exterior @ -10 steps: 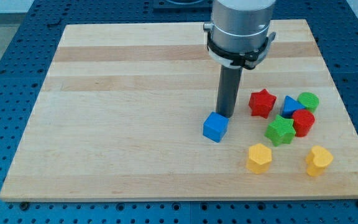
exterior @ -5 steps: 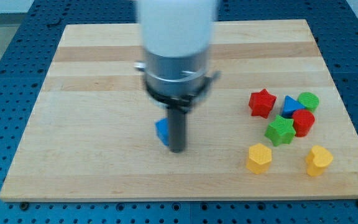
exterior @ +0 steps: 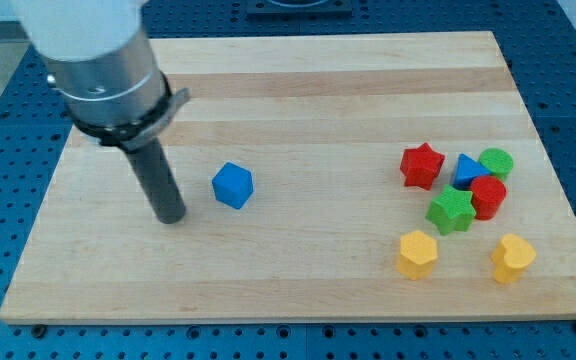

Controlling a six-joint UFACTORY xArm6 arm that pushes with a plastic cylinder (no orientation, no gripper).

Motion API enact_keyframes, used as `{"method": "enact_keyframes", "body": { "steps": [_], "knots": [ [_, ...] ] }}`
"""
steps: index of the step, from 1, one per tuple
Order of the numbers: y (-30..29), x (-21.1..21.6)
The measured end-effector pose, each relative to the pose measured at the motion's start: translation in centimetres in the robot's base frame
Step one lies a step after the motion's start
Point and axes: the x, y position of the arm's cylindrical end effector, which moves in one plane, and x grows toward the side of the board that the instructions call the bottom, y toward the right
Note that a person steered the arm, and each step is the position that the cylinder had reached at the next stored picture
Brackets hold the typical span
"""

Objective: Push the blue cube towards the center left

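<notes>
The blue cube (exterior: 233,185) sits on the wooden board (exterior: 298,260), left of the board's middle. My tip (exterior: 173,217) rests on the board to the left of the cube and a little lower in the view, with a small gap between them. The rod rises up and to the left into the grey arm body at the view's top left.
A cluster of blocks lies at the right: a red star (exterior: 421,165), a blue triangle (exterior: 465,169), a green cylinder (exterior: 495,162), a red block (exterior: 488,196), a green star (exterior: 452,210). Two yellow blocks (exterior: 417,253) (exterior: 513,257) sit below them.
The blue cube has been pushed leftward from near the board's middle. My tip has passed the cube and now stands to its left, apart from it.
</notes>
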Motion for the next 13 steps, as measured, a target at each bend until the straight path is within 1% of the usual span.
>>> {"method": "enact_keyframes", "body": {
  "steps": [1, 2, 3, 5, 7, 8, 9, 10, 11, 12, 13],
  "knots": [
    [3.8, -3.5],
    [6.5, -8.3],
    [8.1, -11.5],
    [7.7, -3.8],
    [7.6, -2.6],
    [7.6, 1.4],
    [9.9, 3.6],
    [13.5, 2.2],
    [15.1, -0.5],
    [13.0, -1.7],
    [11.6, -1.5]
  ]
}}
